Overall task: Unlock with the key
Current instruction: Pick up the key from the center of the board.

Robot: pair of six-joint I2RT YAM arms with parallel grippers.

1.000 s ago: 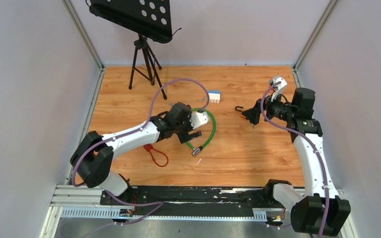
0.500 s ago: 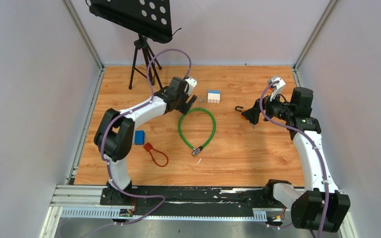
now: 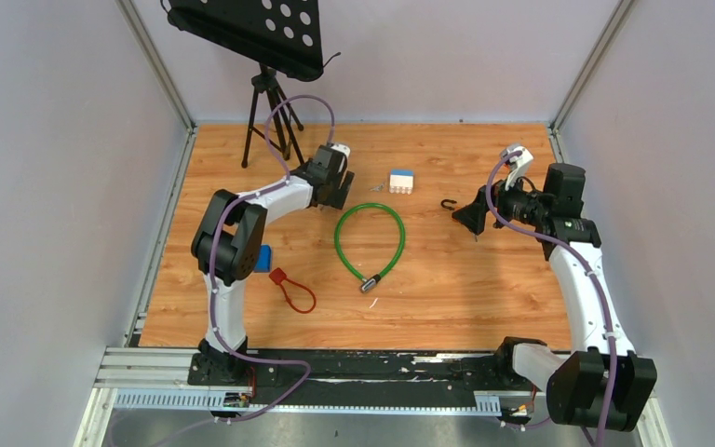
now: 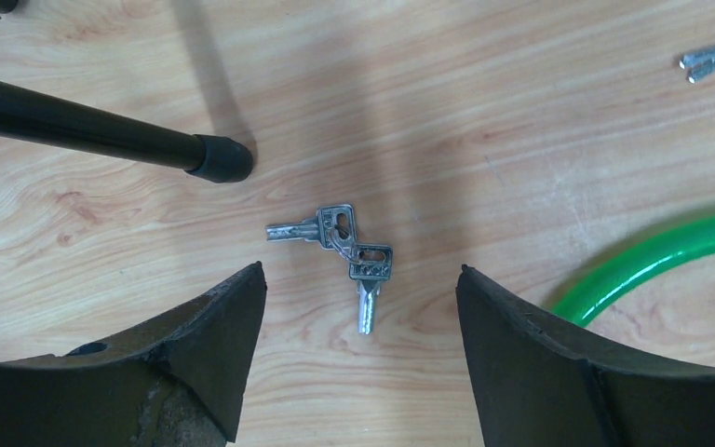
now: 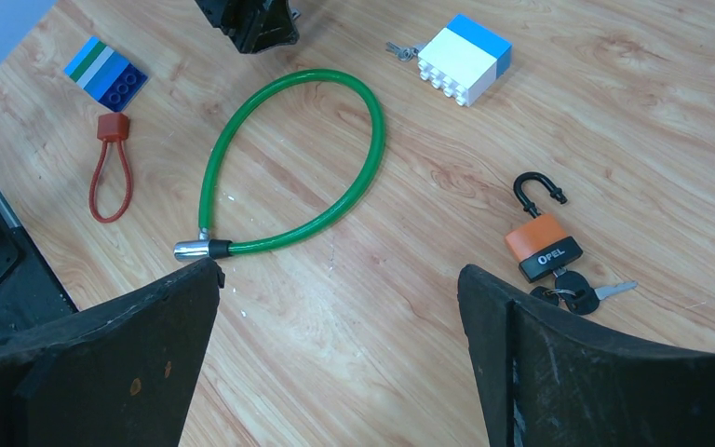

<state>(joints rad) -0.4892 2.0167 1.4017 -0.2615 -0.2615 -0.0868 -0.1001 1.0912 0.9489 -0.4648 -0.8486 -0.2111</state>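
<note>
Two silver keys on a ring (image 4: 344,244) lie flat on the wood. My left gripper (image 4: 360,270) is open just above them, a finger on each side, touching nothing; it shows in the top view (image 3: 337,190) too. A green cable lock (image 3: 370,237) lies looped mid-table, its metal end (image 5: 191,249) at the front. An orange padlock (image 5: 542,244) with its shackle open lies flat, a black-headed key (image 5: 573,296) in its base. My right gripper (image 5: 340,265) is open and empty, held above the table near the padlock, also in the top view (image 3: 470,216).
A tripod foot (image 4: 219,158) of the music stand (image 3: 275,121) rests just left of the keys. A white and blue block (image 3: 401,181) has another small key pair (image 5: 398,49) beside it. A blue brick (image 3: 262,257) and a red loop (image 3: 293,291) lie front left.
My left arm has swung from over the green cable back and left, stopping over the silver keys by the tripod foot. The right arm has barely moved.
</note>
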